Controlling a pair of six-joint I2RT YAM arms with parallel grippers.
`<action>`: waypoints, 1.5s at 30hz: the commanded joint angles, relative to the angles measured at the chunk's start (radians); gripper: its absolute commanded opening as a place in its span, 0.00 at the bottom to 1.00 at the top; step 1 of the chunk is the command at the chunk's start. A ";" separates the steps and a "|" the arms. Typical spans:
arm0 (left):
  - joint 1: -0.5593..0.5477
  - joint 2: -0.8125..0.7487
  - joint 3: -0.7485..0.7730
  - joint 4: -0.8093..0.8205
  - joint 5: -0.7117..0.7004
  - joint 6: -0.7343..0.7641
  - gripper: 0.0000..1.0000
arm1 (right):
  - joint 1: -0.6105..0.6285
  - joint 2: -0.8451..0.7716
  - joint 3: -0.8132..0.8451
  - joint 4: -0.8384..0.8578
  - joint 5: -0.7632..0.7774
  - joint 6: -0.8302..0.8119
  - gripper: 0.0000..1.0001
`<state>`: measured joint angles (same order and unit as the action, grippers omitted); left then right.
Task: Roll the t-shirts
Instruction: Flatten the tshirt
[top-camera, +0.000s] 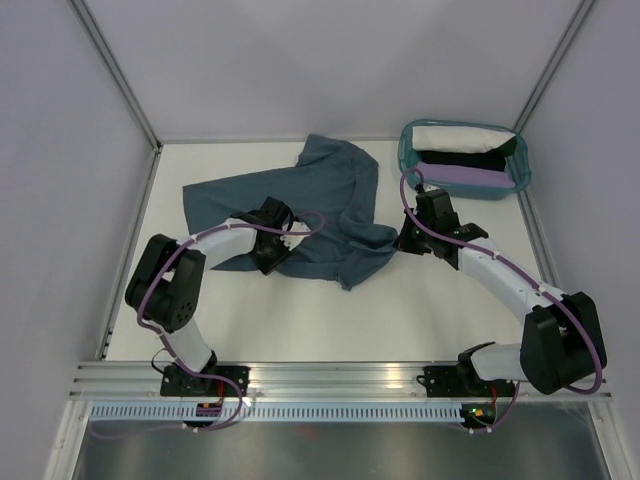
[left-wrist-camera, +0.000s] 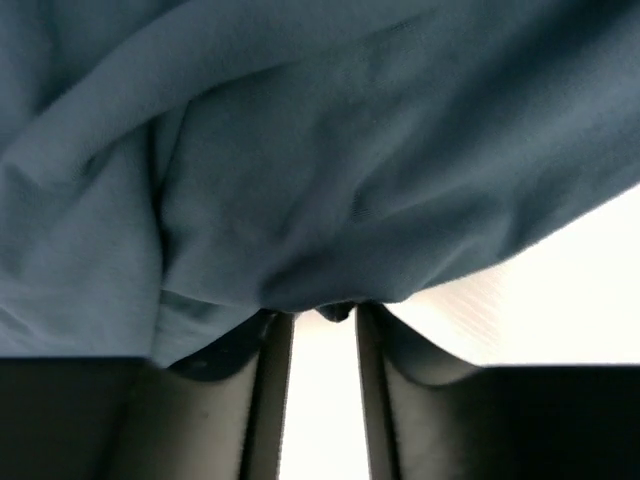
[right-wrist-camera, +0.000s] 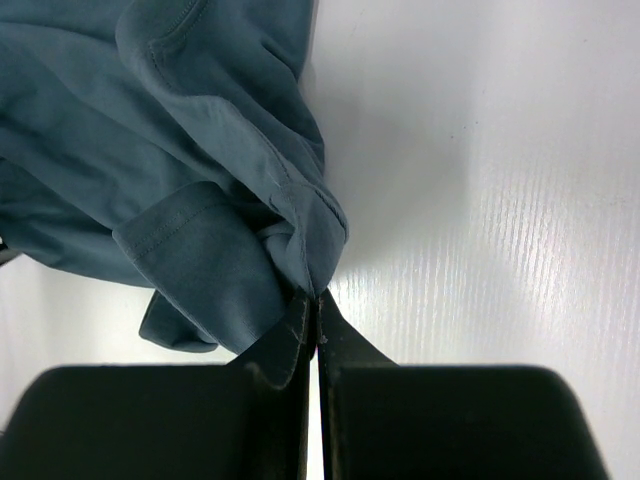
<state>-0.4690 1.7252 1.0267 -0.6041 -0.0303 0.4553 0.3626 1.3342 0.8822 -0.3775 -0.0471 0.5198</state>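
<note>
The slate-blue t-shirt (top-camera: 320, 190) lies crumpled across the middle of the white table (top-camera: 300, 320). My left gripper (top-camera: 270, 250) sits on its lower left part. In the left wrist view the fingers (left-wrist-camera: 272, 380) stand apart, the left gripper (left-wrist-camera: 325, 312) has its tips under draped cloth (left-wrist-camera: 350, 150), and a small nub of fabric hangs between them. My right gripper (top-camera: 405, 240) is at the shirt's right edge. In the right wrist view the right gripper (right-wrist-camera: 317, 295) is shut on a bunched fold of the t-shirt (right-wrist-camera: 200, 150).
A teal basket (top-camera: 404, 155) stands at the back right, just behind the right gripper. It holds a white bundle (top-camera: 460, 137), a black one (top-camera: 465, 158) and a lilac one (top-camera: 470, 178). Grey walls enclose the table, and an aluminium rail (top-camera: 330, 375) runs along the near edge.
</note>
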 joint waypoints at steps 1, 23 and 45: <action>-0.003 0.091 -0.025 0.075 -0.051 0.002 0.34 | -0.001 -0.023 0.043 0.006 0.012 -0.012 0.00; 0.379 -0.695 0.076 -0.327 -0.121 0.178 0.02 | -0.079 -0.334 0.368 -0.325 0.116 -0.087 0.00; 0.389 -0.517 0.683 -0.228 -0.365 0.146 0.02 | -0.077 0.027 0.932 -0.313 -0.062 -0.090 0.00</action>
<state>-0.0902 1.0855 1.6306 -0.9470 -0.3447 0.6010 0.2893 1.1824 1.7191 -0.8116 -0.0696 0.4198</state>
